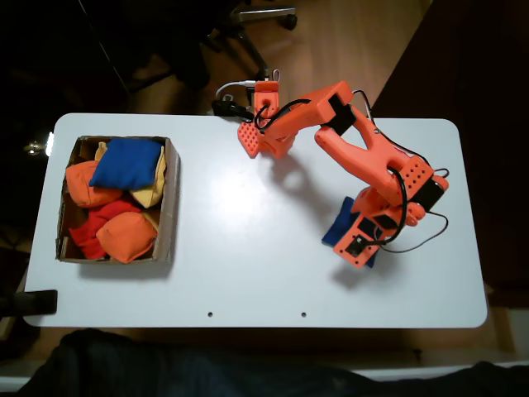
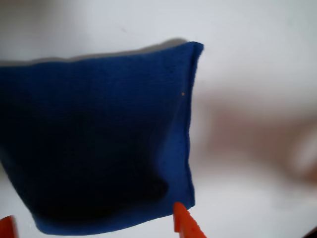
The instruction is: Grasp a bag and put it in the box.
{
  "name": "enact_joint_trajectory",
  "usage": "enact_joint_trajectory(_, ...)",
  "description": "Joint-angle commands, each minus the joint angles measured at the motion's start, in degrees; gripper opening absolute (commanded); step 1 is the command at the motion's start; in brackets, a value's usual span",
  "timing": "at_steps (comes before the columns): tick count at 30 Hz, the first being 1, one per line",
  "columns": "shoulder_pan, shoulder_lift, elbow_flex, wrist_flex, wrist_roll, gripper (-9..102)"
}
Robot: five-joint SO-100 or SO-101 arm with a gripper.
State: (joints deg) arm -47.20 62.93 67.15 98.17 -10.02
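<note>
1. Now I see the bag (image 2: 99,144) lying on the table (image 1: 248,248), well apart from the box (image 1: 171,207), under my gripper (image 2: 94,228).
2. My gripper's fingers straddle the bag's lower edge, spread wide, not yet closed.
3. I judge that grasping, carrying and dropping remain; other beanbags (image 1: 124,236) already sit inside the box.

A white table (image 1: 248,281) with rounded corners stands on a wooden floor (image 1: 347,41). Beyond its far edge, an office chair's wheeled base (image 1: 260,21) sits in dim light; dark surroundings flank both sides.
</note>
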Motion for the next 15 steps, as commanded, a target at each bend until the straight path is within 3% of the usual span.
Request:
enact_joint_trajectory(1,0.3,2.0,0.2,-0.6,-0.5,70)
enact_joint_trajectory(4,0.6,1.8,0.4,-0.8,0.0,80)
enact_joint_trajectory(15,3.2,1.4,3.8,0.7,-3.4,81)
